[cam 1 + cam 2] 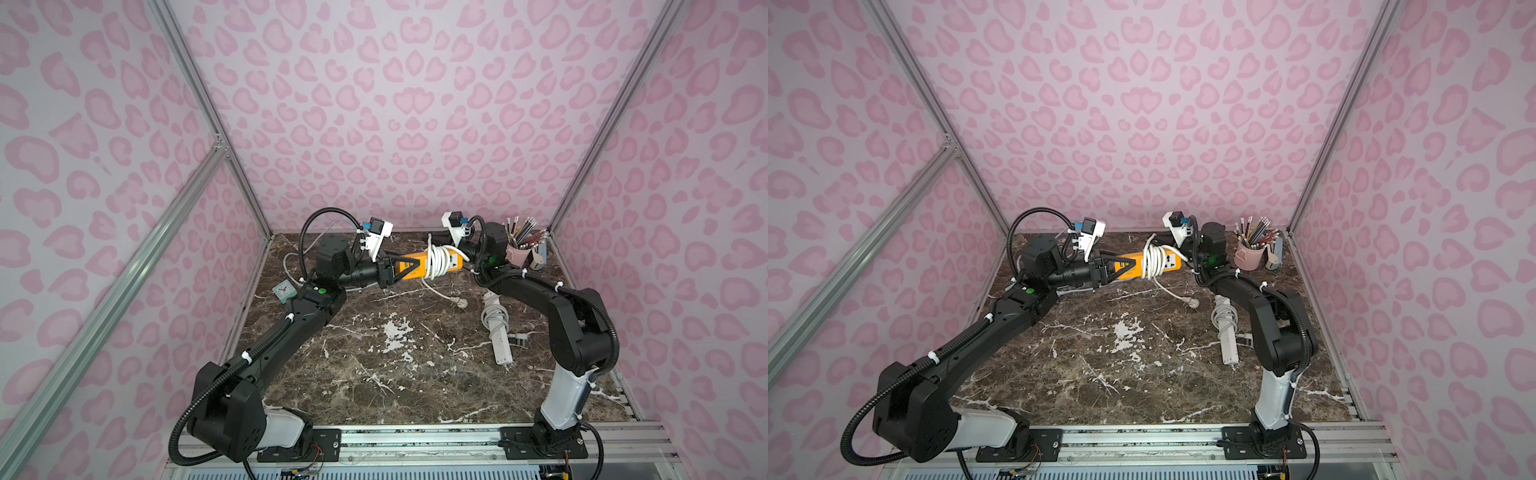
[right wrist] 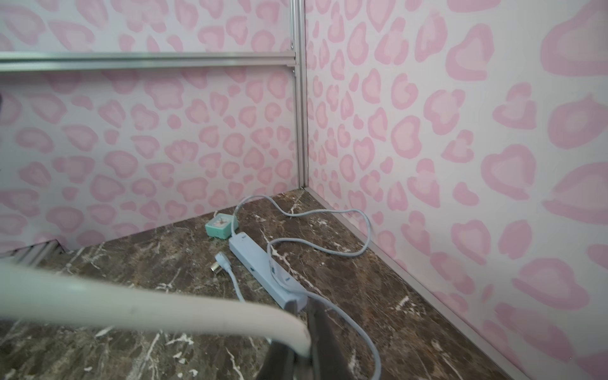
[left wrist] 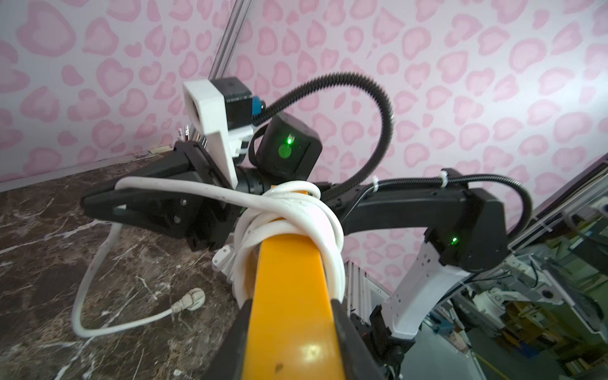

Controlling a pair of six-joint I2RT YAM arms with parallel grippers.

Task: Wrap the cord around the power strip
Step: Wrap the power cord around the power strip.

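Note:
Above the table hangs a yellow power strip (image 1: 455,262) (image 1: 1170,262) (image 3: 289,263), roughly level. My left gripper (image 1: 405,266) (image 1: 1124,266) (image 3: 289,304) is shut on its left end, one finger on each long side. A white cord (image 1: 438,259) (image 1: 1152,259) (image 3: 296,223) (image 2: 131,306) runs round its middle in several turns. My right gripper (image 1: 432,240) (image 1: 1152,237) (image 3: 98,204) (image 2: 301,317) sits behind the strip, shut on the cord's loose length. From there the cord drops to the table, ending in its plug (image 1: 459,302) (image 1: 1192,302) (image 3: 190,299).
A white power strip (image 1: 498,332) (image 1: 1227,336) with bundled cord lies by the right arm. A pink cup of pencils (image 1: 519,251) (image 1: 1250,255) stands back right. At back left sit a teal clock (image 1: 284,289) (image 2: 220,225) and a pale strip (image 2: 263,269) with loose cord.

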